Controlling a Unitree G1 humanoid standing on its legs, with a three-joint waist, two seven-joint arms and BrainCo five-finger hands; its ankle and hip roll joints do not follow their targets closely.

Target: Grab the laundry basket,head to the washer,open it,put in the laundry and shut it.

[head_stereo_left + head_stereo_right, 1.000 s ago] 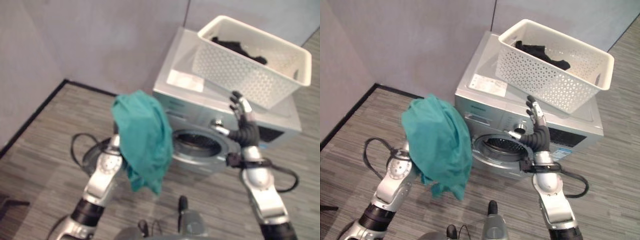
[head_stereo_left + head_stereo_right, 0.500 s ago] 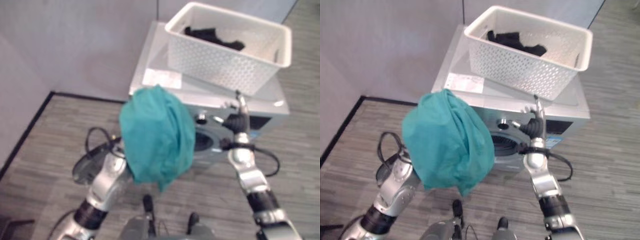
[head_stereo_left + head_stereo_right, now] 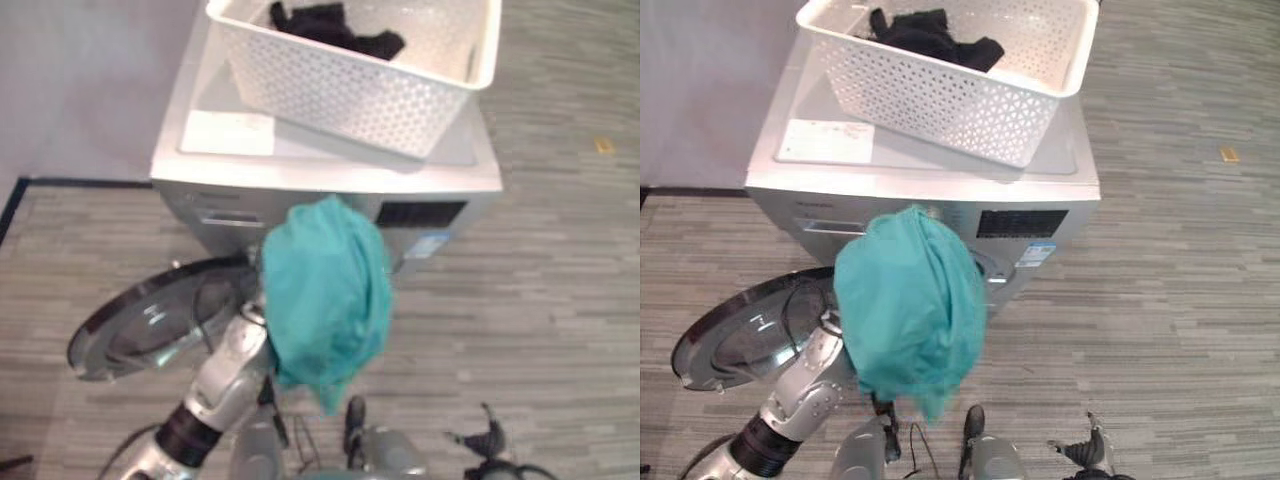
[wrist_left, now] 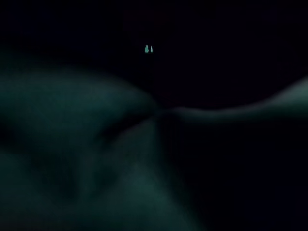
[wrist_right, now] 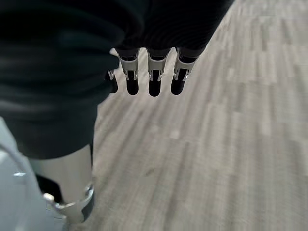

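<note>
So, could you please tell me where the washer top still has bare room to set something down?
A bare strip lies along the washer top's front edge, between the white label and its right corner. The laundry basket crowds the rest. The green cloth on the raised left arm hangs before the opening.

The teal cloth [image 3: 327, 290] drapes over the left hand, hiding its fingers, and covers the washer's [image 3: 940, 190] drum opening at 6 o'clock below the basket [image 3: 950, 70]. The left wrist view is dark cloth folds (nothing else can be made out). The right hand [image 3: 1087, 452] is cut off by the bottom edge. The basket's far rim runs off the top edge.
</note>
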